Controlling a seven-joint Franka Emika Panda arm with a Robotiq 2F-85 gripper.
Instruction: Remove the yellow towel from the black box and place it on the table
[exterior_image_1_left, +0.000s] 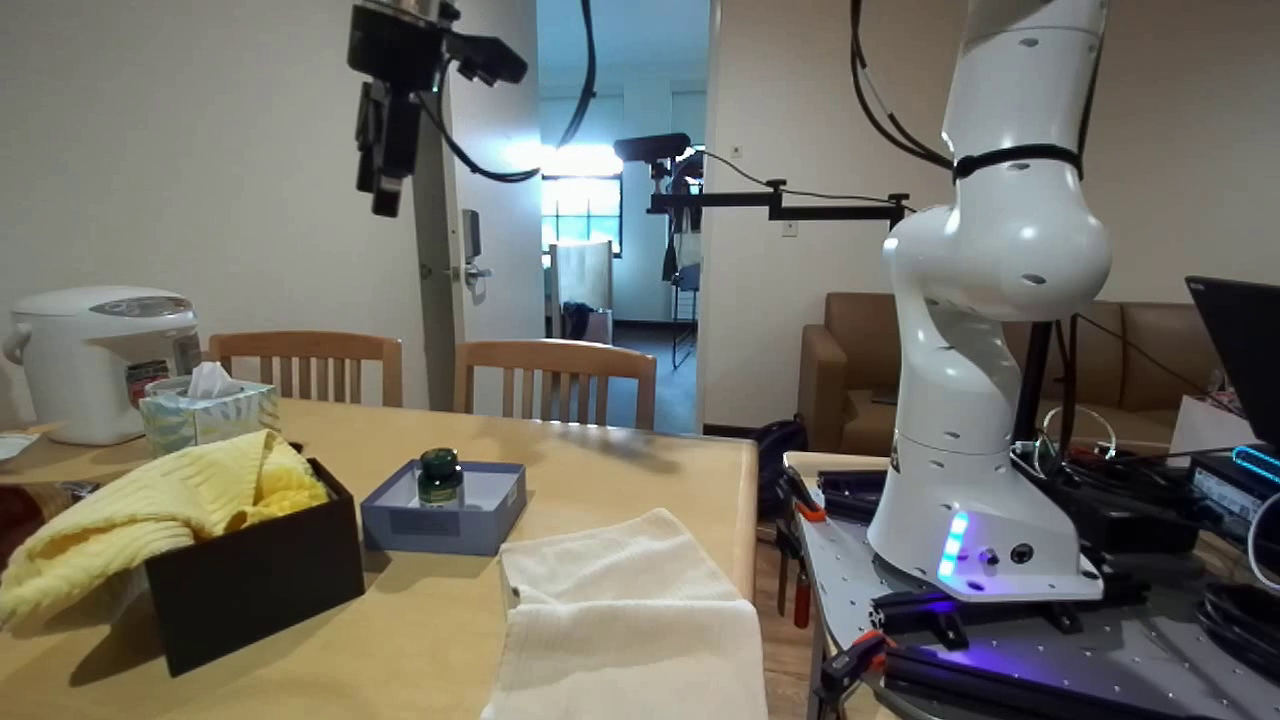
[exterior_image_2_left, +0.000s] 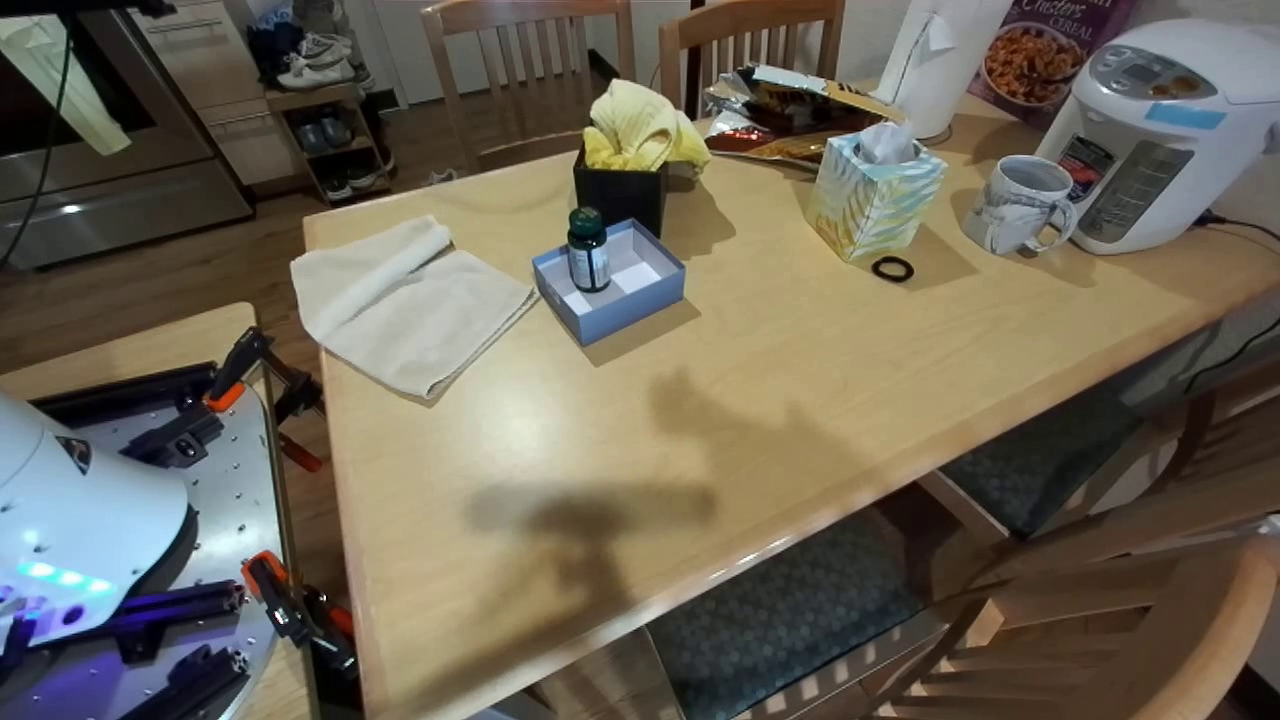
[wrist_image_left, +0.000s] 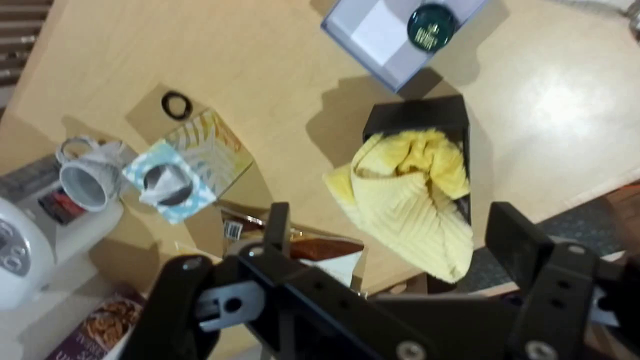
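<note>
In an exterior view: low, near, across table (exterior_image_1_left: 600, 470) toward doorway (exterior_image_1_left: 625, 220). In an exterior view: raised, tilted down, black box (exterior_image_2_left: 630, 195) farther off, shoe rack (exterior_image_2_left: 330, 145) beyond. Wrist view: overhead, downward past gripper (wrist_image_left: 395, 225). Shared by all: table, black box.

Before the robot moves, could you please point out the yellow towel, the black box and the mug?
Yellow towel (wrist_image_left: 412, 205): wrist view, on its ribbed middle.
Black box (exterior_image_1_left: 262, 585): in an exterior view, outer side wall.
Mug (exterior_image_2_left: 1008, 217): in an exterior view, outside, below the rim.
</note>
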